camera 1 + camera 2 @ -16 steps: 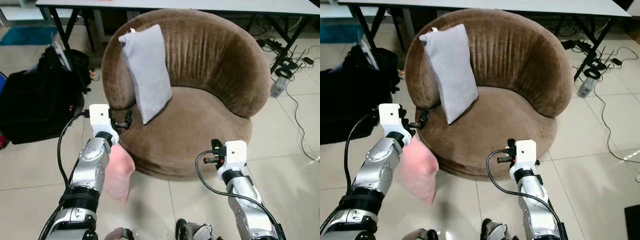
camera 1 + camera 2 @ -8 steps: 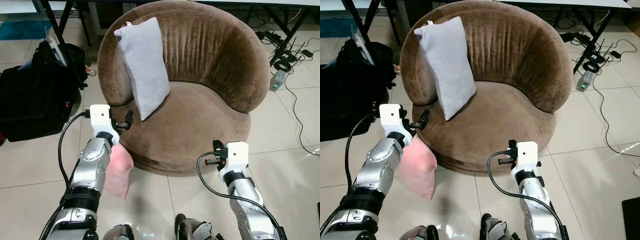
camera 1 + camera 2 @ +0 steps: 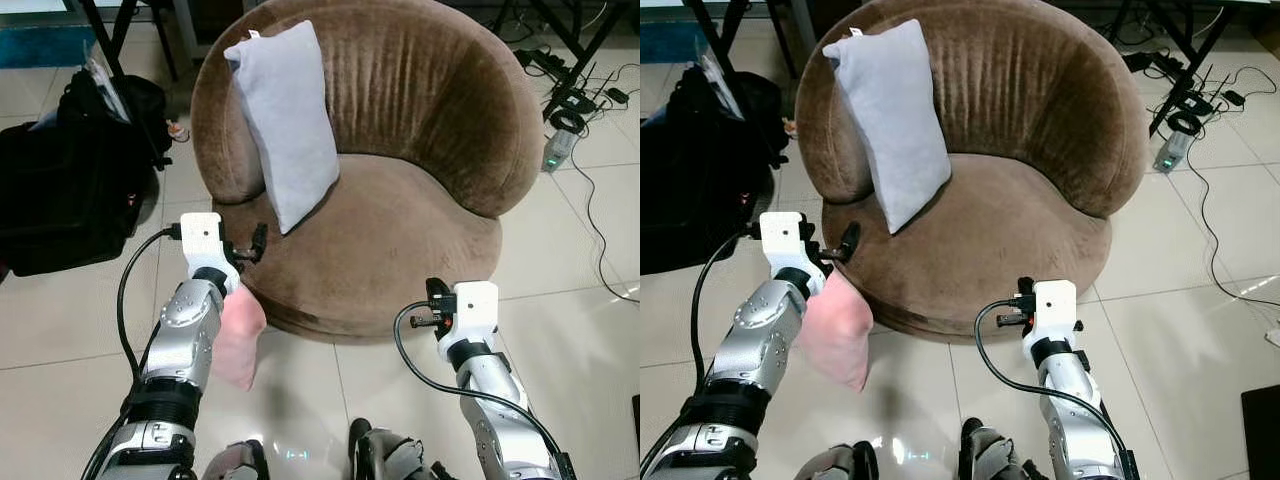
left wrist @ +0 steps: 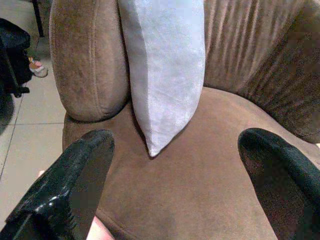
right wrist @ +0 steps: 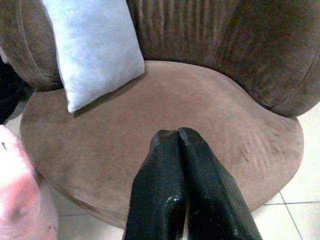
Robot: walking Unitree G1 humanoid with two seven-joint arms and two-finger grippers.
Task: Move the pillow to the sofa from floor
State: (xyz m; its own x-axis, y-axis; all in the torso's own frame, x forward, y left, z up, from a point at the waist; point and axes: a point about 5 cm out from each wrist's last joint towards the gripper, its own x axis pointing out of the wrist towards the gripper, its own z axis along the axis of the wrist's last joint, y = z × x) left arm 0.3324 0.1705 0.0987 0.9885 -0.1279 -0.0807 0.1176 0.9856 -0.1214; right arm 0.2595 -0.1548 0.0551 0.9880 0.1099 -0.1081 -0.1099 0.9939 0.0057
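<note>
Left gripper (image 3: 252,243), fingers spread at the brown sofa's (image 3: 400,240) rim, is empty, the pink pillow (image 3: 238,335) lying on the floor beneath its wrist, while right gripper (image 5: 176,137) hovers pressed together.

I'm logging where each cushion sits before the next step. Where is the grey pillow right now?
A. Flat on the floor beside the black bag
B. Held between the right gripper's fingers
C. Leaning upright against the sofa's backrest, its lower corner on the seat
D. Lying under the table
C: the grey pillow stands tilted against the inner back of the brown sofa, its lower corner on the seat.
</note>
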